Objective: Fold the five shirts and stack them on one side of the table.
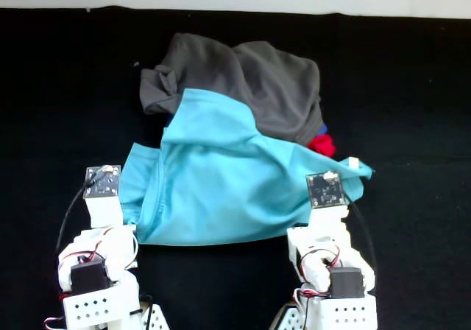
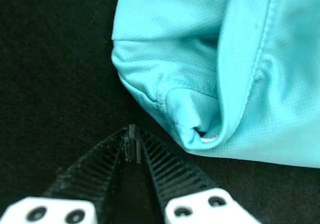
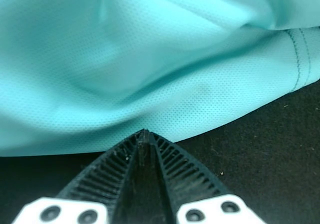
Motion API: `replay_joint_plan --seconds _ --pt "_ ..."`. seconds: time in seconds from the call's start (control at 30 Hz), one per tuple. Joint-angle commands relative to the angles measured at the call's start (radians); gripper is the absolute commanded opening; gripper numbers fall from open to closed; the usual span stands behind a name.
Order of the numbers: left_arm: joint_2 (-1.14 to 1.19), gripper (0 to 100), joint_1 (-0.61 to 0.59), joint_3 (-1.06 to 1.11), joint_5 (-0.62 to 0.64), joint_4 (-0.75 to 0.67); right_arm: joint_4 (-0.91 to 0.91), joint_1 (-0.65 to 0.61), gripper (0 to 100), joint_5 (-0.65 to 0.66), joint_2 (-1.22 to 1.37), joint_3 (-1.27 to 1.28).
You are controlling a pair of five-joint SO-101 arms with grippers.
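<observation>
The turquoise shirt (image 1: 221, 183) was spread on the black table (image 1: 412, 87), with a grey shirt (image 1: 250, 79) partly covered behind it. The left gripper (image 2: 131, 134) was held closed and empty just beside that turquoise shirt's hem. The right gripper (image 3: 144, 136) was closed at its edge.

A turquoise shirt (image 1: 221, 183) of fine mesh fabric lies unfolded and rumpled across the middle of the black table (image 1: 412, 87). Soft creases run through it, and a stitched hem shows along one edge. Behind it, toward the far side, a dark grey shirt (image 1: 250, 79) sits crumpled in a heap, its near part covered by the turquoise one. At the heap's right edge a bit of red cloth (image 1: 321, 144) pokes out, with a sliver of blue cloth (image 1: 322, 130) touching it on the far side.
</observation>
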Motion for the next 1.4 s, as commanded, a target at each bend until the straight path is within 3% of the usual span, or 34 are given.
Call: replay_joint_plan --seconds 0.0,0.67,0.73,0.93,1.03,1.2,1.37 --pt "0.002 1 0.008 0.015 -0.008 0.02 0.005 -0.005 0.5 -0.006 -0.004 0.133" --pt "0.002 1 0.01 0.015 -0.008 0.017 0.005 -0.005 0.5 -0.006 -0.004 0.133" --pt "0.002 1 0.053 0.015 -0.011 -0.04 0.005 -0.005 0.5 -0.006 -0.004 0.133" --pt "0.01 1 0.249 0.015 -0.012 -0.382 0.005 -0.005 0.5 -0.006 -0.004 0.133" --pt "0.012 7 0.318 0.015 -0.012 -0.493 0.005 -0.005 0.5 -0.006 -0.004 0.133" --pt "0.004 23 0.286 -0.013 -0.008 -0.496 0.005 -0.005 0.5 -0.006 -0.004 0.133" --pt "0.015 21 0.246 -0.197 -0.006 -0.496 0.005 -0.005 0.5 -0.006 -0.004 0.133"
